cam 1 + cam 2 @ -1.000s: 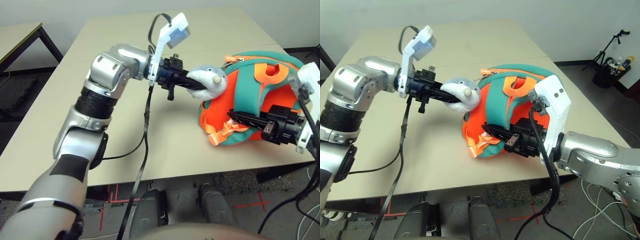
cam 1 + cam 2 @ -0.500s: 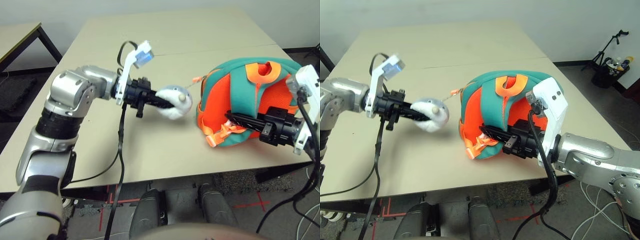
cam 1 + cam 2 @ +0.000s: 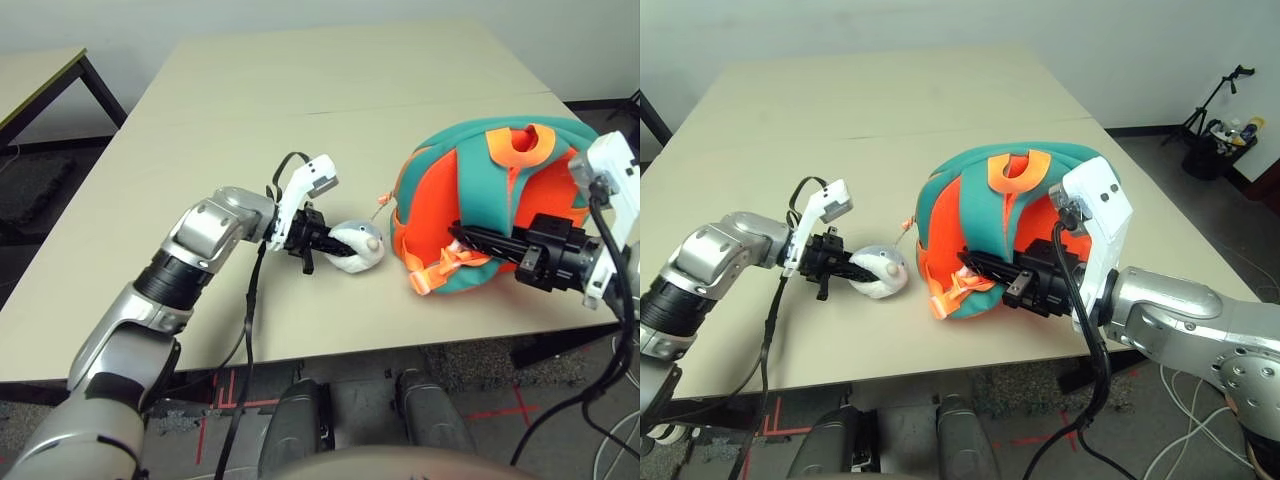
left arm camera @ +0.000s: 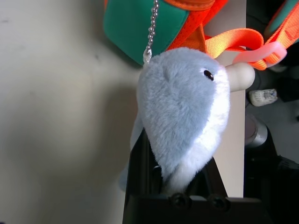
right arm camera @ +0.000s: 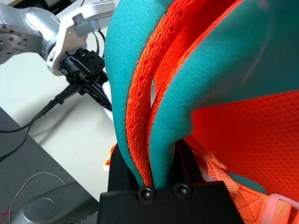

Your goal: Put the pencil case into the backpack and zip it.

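Small orange backpack with teal trim [image 3: 500,215] at right of frame on beige desk [image 3: 330,70], lying back side up, straps toward lower edge. Left hand [image 3: 335,243] at frame centre, clamped on grey-and-white plush animal [image 3: 358,246], which rests on desk just left of backpack, chain linking the two. Right hand [image 3: 470,237] at lower right, pinched on teal-and-orange strap edge [image 5: 154,107]. Pencil case not located. Step judged: zipping backpack closed, plush being pulled to draw zipper. Next move likely calls for releasing plush, then withdrawing both hands.
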`<state>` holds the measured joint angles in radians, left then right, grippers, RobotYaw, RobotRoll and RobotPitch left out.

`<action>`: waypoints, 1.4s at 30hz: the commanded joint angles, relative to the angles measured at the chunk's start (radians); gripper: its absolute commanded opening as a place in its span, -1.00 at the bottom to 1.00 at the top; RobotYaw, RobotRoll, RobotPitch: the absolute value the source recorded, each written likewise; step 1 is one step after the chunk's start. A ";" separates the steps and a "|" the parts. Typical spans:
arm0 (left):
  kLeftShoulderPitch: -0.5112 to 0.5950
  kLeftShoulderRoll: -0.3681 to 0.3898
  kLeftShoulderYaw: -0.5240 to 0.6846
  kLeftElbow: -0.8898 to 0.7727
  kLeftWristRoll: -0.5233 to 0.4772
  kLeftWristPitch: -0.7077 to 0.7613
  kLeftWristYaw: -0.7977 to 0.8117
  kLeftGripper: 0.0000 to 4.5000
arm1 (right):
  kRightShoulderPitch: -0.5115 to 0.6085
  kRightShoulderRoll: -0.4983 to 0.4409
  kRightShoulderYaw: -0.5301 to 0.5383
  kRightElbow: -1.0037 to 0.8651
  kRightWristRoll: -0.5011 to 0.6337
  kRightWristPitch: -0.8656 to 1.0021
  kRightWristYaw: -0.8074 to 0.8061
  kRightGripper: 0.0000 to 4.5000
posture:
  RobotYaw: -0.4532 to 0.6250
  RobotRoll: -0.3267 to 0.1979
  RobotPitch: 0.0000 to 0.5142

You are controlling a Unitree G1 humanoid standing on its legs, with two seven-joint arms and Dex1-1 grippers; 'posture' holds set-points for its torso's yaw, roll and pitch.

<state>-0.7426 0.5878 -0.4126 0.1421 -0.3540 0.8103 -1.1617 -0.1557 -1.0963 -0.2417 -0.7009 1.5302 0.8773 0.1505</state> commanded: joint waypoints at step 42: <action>0.262 0.226 0.686 -0.099 -0.147 0.266 0.437 1.00 | 0.557 -0.260 -0.879 0.413 0.063 0.576 0.032 0.98 | -0.43 0.25 -0.76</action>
<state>-0.4719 0.8301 0.2339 -0.0263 -0.5599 1.1416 -0.8197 0.4066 -1.3708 -1.1241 -0.3138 1.7109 1.4631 0.1522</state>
